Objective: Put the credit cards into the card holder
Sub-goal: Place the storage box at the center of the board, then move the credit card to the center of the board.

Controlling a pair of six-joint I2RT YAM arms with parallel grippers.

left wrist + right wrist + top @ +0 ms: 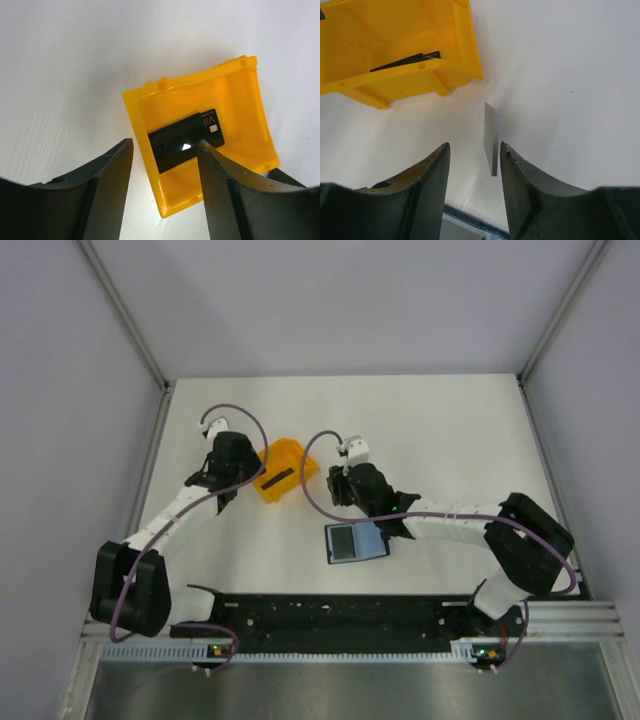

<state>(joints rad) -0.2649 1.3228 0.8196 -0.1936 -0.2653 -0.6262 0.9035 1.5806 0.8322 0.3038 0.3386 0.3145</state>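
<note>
**Step in hand:** fetching the cards, judged early in the task, with no card in the card holder (355, 541) yet.

**Card holder:** lying open on the tabletop (450, 430), pale inner face up, toward the near edge.

**Cards:**
- Two overlapping black cards (186, 141) flat on the floor of the orange bin (240, 95).
- Third card (491, 135) standing on edge outside the bin, well apart from it.

**Left gripper** (165, 142): jaws apart, holding nothing. One finger outside the bin's near wall, the other above the end of the black cards.

**Right gripper** (474, 145): jaws likewise apart. Third card upright in the gap, close against the right-hand finger and clearly free of the other. Contact with that finger not resolvable. Resting on the tabletop or in mid-air: cannot tell.

**Called for next, as a judgement:**
- On the right, closing the jaws squarely across the faces of the upright card. Then carrying it to the open holder and feeding a short edge into the dark pocket.
- On the left, reaching deeper into the bin and pinching a flat card by an edge.

**Likely hazard:** the thin card toppling flat onto the smooth tabletop, awkward to lift again.
</note>
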